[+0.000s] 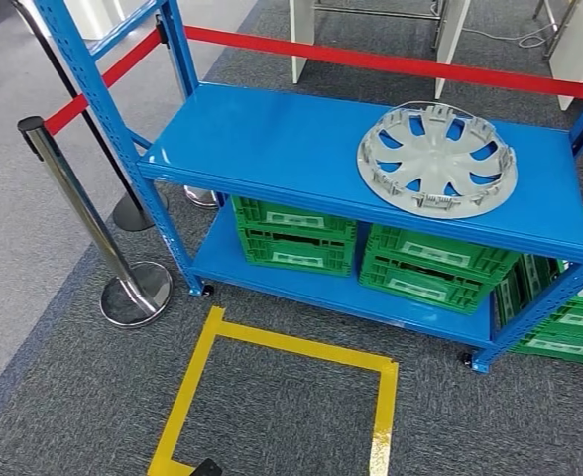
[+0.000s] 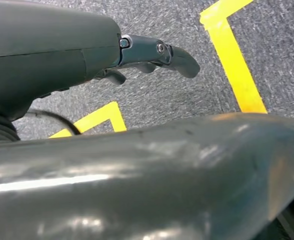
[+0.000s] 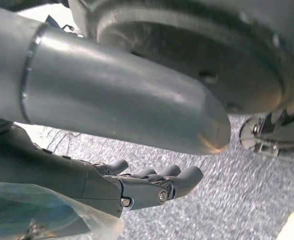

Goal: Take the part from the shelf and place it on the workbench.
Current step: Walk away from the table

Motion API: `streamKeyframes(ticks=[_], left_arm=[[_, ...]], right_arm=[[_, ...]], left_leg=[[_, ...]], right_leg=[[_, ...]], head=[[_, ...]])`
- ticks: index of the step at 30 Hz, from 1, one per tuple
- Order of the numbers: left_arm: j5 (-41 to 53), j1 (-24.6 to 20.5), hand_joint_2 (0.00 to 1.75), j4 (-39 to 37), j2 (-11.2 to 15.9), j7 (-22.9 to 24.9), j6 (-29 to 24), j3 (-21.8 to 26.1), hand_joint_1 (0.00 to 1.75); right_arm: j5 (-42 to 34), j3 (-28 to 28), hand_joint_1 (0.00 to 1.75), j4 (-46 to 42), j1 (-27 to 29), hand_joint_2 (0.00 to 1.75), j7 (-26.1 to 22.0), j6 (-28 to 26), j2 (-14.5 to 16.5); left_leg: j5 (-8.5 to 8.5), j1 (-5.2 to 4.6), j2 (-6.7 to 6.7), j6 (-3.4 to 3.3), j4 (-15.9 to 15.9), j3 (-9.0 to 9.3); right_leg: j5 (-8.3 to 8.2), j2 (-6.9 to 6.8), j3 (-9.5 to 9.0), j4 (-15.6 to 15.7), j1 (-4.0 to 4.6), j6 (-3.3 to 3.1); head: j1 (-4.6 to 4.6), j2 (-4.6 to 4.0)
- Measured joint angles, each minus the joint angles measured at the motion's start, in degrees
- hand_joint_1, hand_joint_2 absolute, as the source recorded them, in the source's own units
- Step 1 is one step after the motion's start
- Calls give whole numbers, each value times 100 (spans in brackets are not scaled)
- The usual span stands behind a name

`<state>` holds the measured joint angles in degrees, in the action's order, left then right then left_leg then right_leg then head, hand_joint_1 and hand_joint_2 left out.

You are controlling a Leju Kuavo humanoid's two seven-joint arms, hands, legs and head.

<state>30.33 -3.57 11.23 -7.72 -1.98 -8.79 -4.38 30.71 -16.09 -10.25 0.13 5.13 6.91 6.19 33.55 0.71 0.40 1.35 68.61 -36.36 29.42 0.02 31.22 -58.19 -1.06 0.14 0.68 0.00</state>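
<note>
On top shelf [image 1: 289, 139] of the blue rack, right half: the part, a silver-grey wheel cover [image 1: 436, 159], lying flat, hollow side up, clips showing round its rim. Nothing touching it.

Lower shelf [image 1: 326, 288]: green plastic crates. One stack [image 1: 294, 234] at left-centre, second stack [image 1: 434, 266] just beside it to the right, both under the top board. Can't tell contents; the slotted fronts show dark inside. More green crates [image 1: 573, 317] stand on the floor past the rack's right leg, one leaning against the post.

Floor: grey carpet, yellow tape square [image 1: 303, 349] in front of the rack. Chrome stanchion [image 1: 86, 208] to the left, red belt [image 1: 394, 61] running behind the rack.

Left robot hand [image 2: 153, 55]: hangs over carpet and yellow tape, fingers extended and slightly apart, holding nothing. Right robot hand [image 3: 153, 182]: over carpet, fingers straight, side by side, thumb apart from them, holding nothing.
</note>
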Motion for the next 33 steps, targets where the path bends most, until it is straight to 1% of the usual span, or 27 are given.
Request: streamKeyframes(ticks=[1, 2, 3, 4, 5, 6, 7, 8, 10, 12, 13, 14, 16, 17, 18, 19, 21, 22, 23, 24, 26, 27, 28, 29, 31, 32, 33], left_arm=[[-1, 6, 0, 0, 1, 7, -1, 1, 0], [-1, 12, 0, 0, 2, 14, -1, 3, 0], [-1, 17, 0, 0, 3, 17, -2, 4, 0], [-1, 18, 0, 0, 3, 20, -3, 5, 0], [-1, 19, 0, 0, 4, 21, -5, 7, 0], [-2, 18, 0, 0, 7, 21, -8, 8, 0], [-2, 16, 0, 0, 7, 22, -15, 10, 0], [-3, 15, 0, 0, 7, 23, -22, 12, 0], [-4, 20, 0, 0, 3, 26, -35, 15, 0], [-7, 27, 0, 0, -6, 27, -38, 17, 0], [-8, 25, 0, 0, -11, 26, -37, 18, 0], [-8, 22, 0, 0, -18, 25, -35, 19, 0], [-8, 19, 0, 0, -22, 18, -29, 19, 0], [-9, 22, 0, 0, -22, 14, -26, 20, 0], [-9, 25, 0, 0, -22, 9, -24, 21, 0], [-11, 26, 0, 0, -22, 4, -22, 23, 0], [-15, 27, 0, 0, -24, -6, -25, 28, 0], [-17, 25, 0, 0, -23, -9, -29, 35, 0], [-18, 24, 0, 0, -22, -10, -33, 50, 0], [-19, 22, 0, 0, -21, -11, -36, 68, 0], [-20, 18, 0, 0, -21, -11, -37, 101, 0], [-21, 16, 0, 0, -20, -11, -37, 109, 0], [-23, 14, 0, 0, -20, -11, -37, 114, 0], [-24, 13, 0, 0, -19, -11, -37, 119, 0], [-25, 19, 0, 0, -19, -11, -36, 124, 0], [-26, 25, 0, 0, -18, -11, -35, 126, 0], [-26, 31, 0, 0, -16, -11, -34, 127, 0]], right_arm=[[7, 1, 0, 0, 2, 0, -7, 5, 0], [12, 1, 0, 0, 4, 0, -13, 7, 0], [15, 1, 0, 0, 6, 0, -15, 7, 0], [18, 1, 0, 0, 6, 0, -17, 8, 0], [18, 1, 0, 0, 5, 0, -19, 8, 0], [19, 1, 0, 1, 4, 0, -21, 11, 3], [20, 1, 0, 2, 0, 0, -25, 13, 5], [21, 1, 0, 2, -4, 0, -28, 14, 7], [24, 1, 0, 2, -9, 0, -32, 19, 9], [29, 1, 0, 2, -5, 0, -33, 22, 4], [33, 1, 0, 2, -5, 0, -37, 24, 1], [39, 1, 0, 2, -4, 0, -47, 26, -2], [52, 1, 0, 2, -4, 0, -74, 33, -8], [60, 1, 0, 2, -1, 0, -88, 37, -11], [67, 1, 0, 2, 5, 0, -100, 40, -15], [73, 1, 0, 2, 11, 0, -110, 42, -18], [84, 1, 0, 2, 16, 0, -131, 42, -27], [87, 1, 0, 2, 11, 0, -137, 42, -30], [91, 1, 0, 2, 5, 0, -144, 42, -31], [95, 2, 0, 2, 1, 0, -149, 42, -31], [107, 2, 0, 2, 6, 0, -158, 44, -33], [114, 2, 0, 2, 12, 0, -160, 45, -37], [120, 2, 0, 2, 15, 0, -162, 46, -39], [125, 2, 0, 2, 15, 0, -165, 48, -42], [126, 3, 0, 2, 14, 0, -168, 54, -42], [127, 3, 0, 2, 15, 0, -168, 56, -42], [127, 3, 0, 2, 20, 0, -167, 54, -42]], left_leg=[[129, -2, -1, 0, 350, -164], [160, -3, -2, -10, 553, -265], [77, -7, -4, -32, 547, -272], [-106, -16, -8, -67, 314, -173], [-329, -32, -16, -113, -46, -14], [-490, -53, -29, -169, -414, 154], [-587, -73, -40, -210, -723, 284], [-611, -91, -47, -235, -893, 351], [-586, -109, -50, -250, -994, 373], [-612, -82, -46, -277, -1063, 410], [-625, -65, -43, -297, -1104, 433], [-634, -49, -37, -316, -1134, 454], [-619, -49, -20, -342, -1139, 461], [-609, -49, -12, -345, -1138, 466], [-598, -47, -9, -341, -1137, 475], [-583, -43, -11, -331, -1134, 493], [-540, -34, -18, -283, -1124, 542], [-510, -41, -20, -247, -1107, 557], [-486, -50, -18, -210, -1096, 567], [-468, -60, -15, -175, -1092, 571], [-441, -56, -8, -119, -1096, 593], [-411, -48, -9, -90, -1056, 595], [-338, -40, -10, -62, -921, 551], [-216, -35, -13, -35, -657, 434], [81, -33, -15, -5, 148, 13], [156, -33, -15, -4, 486, -196], [120, -34, -16, -14, 648, -331]], right_leg=[[5, 2, -3, -1, 11, -11], [11, 7, -9, -1, 23, -18], [16, 15, -19, -2, 36, -24], [23, 26, -35, -2, 49, -27], [31, 38, -52, -2, 59, -29], [41, 47, -57, -3, 72, -23], [49, 57, -54, -9, 80, -13], [53, 62, -42, -13, 83, 4], [51, 66, -29, -2, 73, 57], [105, 52, 8, -61, 64, 126], [195, 46, 81, -204, 64, 159], [338, 40, 219, -471, 61, 187], [644, 37, 594, -1179, 48, 234], [707, 33, 748, -1445, 38, 253], [654, 28, 808, -1518, 28, 271], [494, 21, 755, -1369, 17, 285], [90, -4, 413, -646, -6, 301], [-17, -12, 235, -308, -6, 284], [-49, -16, 119, -97, -1, 252], [-18, -14, 65, -15, 12, 209], [6, -6, 31, 5, 22, 114], [14, -7, 9, 12, 18, 78], [25, -8, -20, 21, 11, 41], [41, -11, -55, 30, 3, 9], [99, -10, -116, 30, 9, -36], [133, -3, -154, 29, 15, -45], [172, 6, -200, 29, 22, -47]], head=[[-1, 0], [-3, 0], [-6, 0], [-8, 0], [-13, 0], [-12, 0], [-16, 0], [-18, 0], [-26, 0], [-19, 0], [-1, 0], [17, 0], [44, 0], [44, 0], [44, 0], [46, 0], [47, 0], [52, 0], [49, 0], [41, 0], [26, 0], [20, 0], [12, 0], [3, 0], [-15, 0], [-16, 0], [-18, 0]])
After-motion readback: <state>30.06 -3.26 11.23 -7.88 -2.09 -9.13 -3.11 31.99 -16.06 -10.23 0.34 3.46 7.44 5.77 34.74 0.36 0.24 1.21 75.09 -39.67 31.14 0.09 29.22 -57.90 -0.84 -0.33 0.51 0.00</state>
